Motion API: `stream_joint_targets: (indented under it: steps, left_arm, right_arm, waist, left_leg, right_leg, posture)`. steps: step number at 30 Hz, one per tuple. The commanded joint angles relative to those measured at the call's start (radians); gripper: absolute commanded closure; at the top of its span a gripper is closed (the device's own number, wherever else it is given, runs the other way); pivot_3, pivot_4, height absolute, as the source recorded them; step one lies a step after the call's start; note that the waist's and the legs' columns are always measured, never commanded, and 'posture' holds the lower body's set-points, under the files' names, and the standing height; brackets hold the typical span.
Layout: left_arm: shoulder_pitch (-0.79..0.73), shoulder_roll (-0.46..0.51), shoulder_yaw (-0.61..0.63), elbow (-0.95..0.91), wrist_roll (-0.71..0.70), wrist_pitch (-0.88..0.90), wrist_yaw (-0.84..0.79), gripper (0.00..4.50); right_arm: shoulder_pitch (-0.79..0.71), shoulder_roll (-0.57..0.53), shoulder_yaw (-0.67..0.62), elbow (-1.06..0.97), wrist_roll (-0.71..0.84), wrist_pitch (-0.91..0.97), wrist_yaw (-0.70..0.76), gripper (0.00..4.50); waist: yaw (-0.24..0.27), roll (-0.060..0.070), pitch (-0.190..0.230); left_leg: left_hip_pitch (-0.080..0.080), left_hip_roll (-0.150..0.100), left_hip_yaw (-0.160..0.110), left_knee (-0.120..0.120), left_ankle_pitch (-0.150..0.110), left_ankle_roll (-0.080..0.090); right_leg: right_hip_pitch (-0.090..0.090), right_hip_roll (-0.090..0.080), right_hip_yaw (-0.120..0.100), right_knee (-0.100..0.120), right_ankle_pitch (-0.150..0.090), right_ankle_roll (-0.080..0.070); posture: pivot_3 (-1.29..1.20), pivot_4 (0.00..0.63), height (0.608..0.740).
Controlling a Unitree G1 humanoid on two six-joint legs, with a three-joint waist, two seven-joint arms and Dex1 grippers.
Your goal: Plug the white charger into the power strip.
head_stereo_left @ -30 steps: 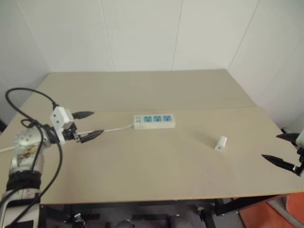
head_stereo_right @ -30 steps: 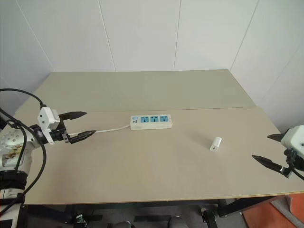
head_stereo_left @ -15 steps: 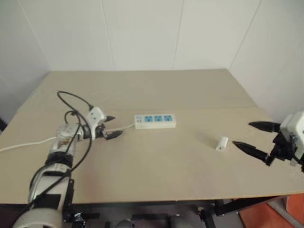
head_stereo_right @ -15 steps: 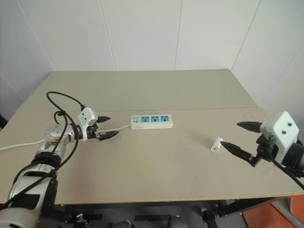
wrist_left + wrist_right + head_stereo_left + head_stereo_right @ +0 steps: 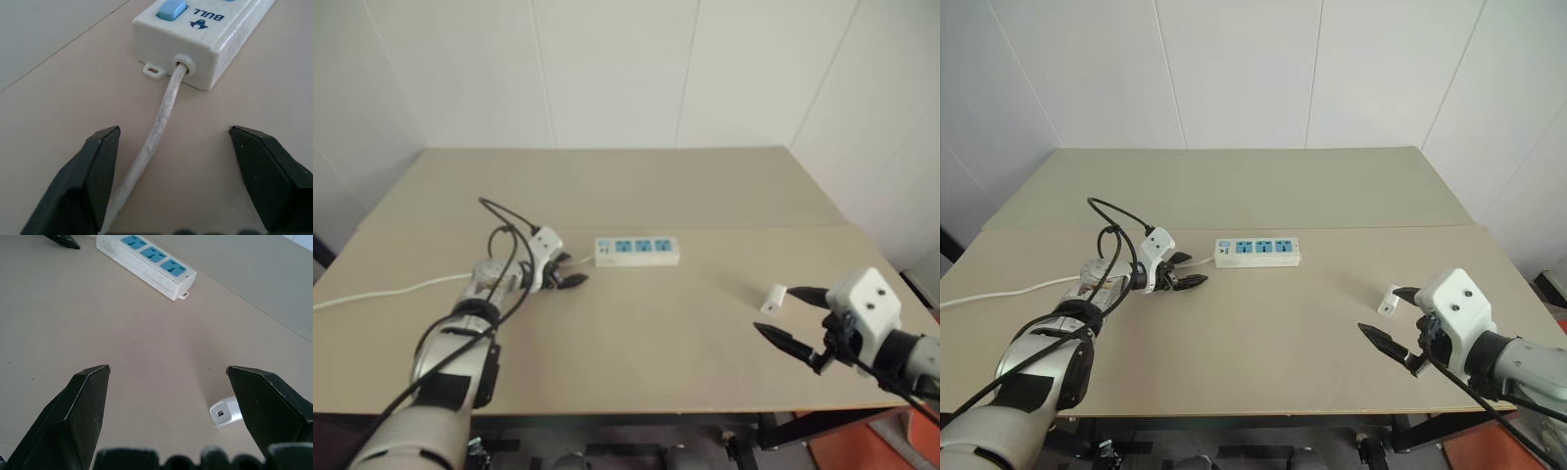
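- The power strip [image 5: 637,251] lies flat on the tan table [image 5: 636,343], a long white bar with three blue sockets in a row facing up.
- Its white cord [image 5: 391,291] leaves the strip's left end and trails away across the table toward the left edge.
- The left gripper [image 5: 1180,271] sits low over the table just beside the strip's cord end, pointing at it.
- In the left wrist view the two black fingers [image 5: 93,171] stand apart with the cord [image 5: 154,137] running between them; neither finger touches the cord, and they grip nothing.
- That same view shows the strip's end [image 5: 205,41] close ahead, with a blue button, a small mounting tab and the socket where the cord enters.
- The white charger [image 5: 773,297] lies on its side on the table, well apart from the strip, off to the strip's right and nearer the front edge.
- The right gripper [image 5: 793,318] hovers near the charger, on the side away from the strip, with its fingers spread wide and empty.
- One finger tip reaches just beside the charger; the other points at bare table nearer the front edge.
- In the right wrist view the charger [image 5: 226,412] lies just inside one black finger [image 5: 271,401], and whether they touch I cannot tell; the strip [image 5: 146,265] lies farther ahead.
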Motion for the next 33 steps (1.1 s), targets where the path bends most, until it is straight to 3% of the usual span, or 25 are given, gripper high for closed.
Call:
stream_joint_targets:
  steps: [1,4,9,16,18,20,22,27,33]
  left_arm:
    - [-0.008,-0.007,-0.037,0.024,0.055,0.056,-0.002,1.90]
    - [-0.017,-0.004,-0.057,0.020,0.073,0.059,-0.032,2.85]
    - [-0.023,0.002,-0.052,0.008,0.066,0.052,-0.076,4.43]
    - [0.006,-0.036,0.007,-0.080,0.009,-0.001,0.016,4.47]
    - [0.016,-0.067,0.035,-0.180,-0.033,0.154,0.039,4.47]
    - [0.074,-0.085,0.050,-0.383,-0.080,0.343,0.043,4.47]
    - [0.204,-0.086,0.037,-0.711,-0.118,0.520,0.043,4.47]
    - [0.497,-0.095,-0.026,-1.413,-0.112,0.986,0.190,4.47]
    - [0.652,-0.074,-0.108,-1.817,-0.090,1.341,0.332,4.47]
  right_arm:
    - [-0.002,-0.024,0.009,-0.039,-0.023,0.006,-0.018,0.00]
    - [0.005,-0.027,0.034,-0.033,-0.052,-0.003,-0.027,0.00]
    - [0.001,-0.015,0.068,-0.024,-0.084,-0.014,-0.037,0.00]
    - [-0.044,-0.018,0.133,0.010,-0.117,-0.022,-0.045,0.00]
    - [-0.050,-0.012,0.143,0.019,-0.121,-0.025,-0.046,0.00]
    - [-0.051,-0.007,0.157,0.028,-0.134,-0.032,-0.046,0.00]
    - [-0.057,-0.002,0.175,0.043,-0.147,-0.041,-0.049,0.00]
    - [-0.085,0.009,0.213,0.068,-0.165,-0.052,-0.058,0.00]
    - [-0.099,0.020,0.249,0.090,-0.192,-0.068,-0.059,0.00]
  waist:
    - [0.000,0.000,0.000]
    - [0.000,0.000,0.000]
    - [-0.001,0.000,0.000]
    - [0.003,0.000,0.000]
    - [0.006,-0.001,0.000]
    - [0.011,-0.001,0.000]
    - [0.007,-0.001,0.000]
    - [0.002,0.000,0.000]
    - [0.007,0.000,0.000]
  left_leg:
    - [0.003,0.000,0.000,0.000,0.000,0.000]
    - [0.011,0.000,0.000,-0.002,0.000,0.000]
    - [0.011,0.001,0.000,-0.003,0.000,0.000]
    - [0.010,0.001,0.000,-0.003,-0.001,0.001]
    - [0.009,0.001,-0.001,-0.003,-0.001,0.001]
    - [0.007,0.000,-0.002,-0.002,-0.001,0.001]
    - [0.006,0.001,-0.002,-0.002,-0.001,0.001]
    - [-0.002,0.002,-0.001,-0.001,-0.001,0.001]
    - [-0.002,0.001,0.000,0.000,0.000,0.000]
  right_leg:
    - [0.003,0.000,0.000,0.000,0.000,0.000]
    - [0.013,0.000,0.000,-0.004,-0.002,0.003]
    - [0.013,0.000,0.000,-0.005,-0.005,0.008]
    - [0.012,0.000,-0.001,-0.006,-0.001,0.002]
    - [0.012,0.000,-0.001,-0.007,-0.001,0.002]
    - [0.012,0.000,-0.002,-0.008,-0.001,0.003]
    - [0.011,-0.001,-0.002,-0.009,-0.001,0.003]
    - [0.002,0.000,-0.001,-0.008,0.000,0.002]
    - [-0.002,0.000,0.001,-0.001,0.000,0.002]
  posture:
    - [0.00,0.150,0.740]
    - [0.00,0.150,0.740]
    - [0.00,0.150,0.740]
    - [0.00,0.150,0.740]
    - [0.00,0.150,0.740]
    - [0.00,0.150,0.740]
    - [0.00,0.150,0.740]
    - [0.00,0.150,0.740]
    - [0.00,0.150,0.740]
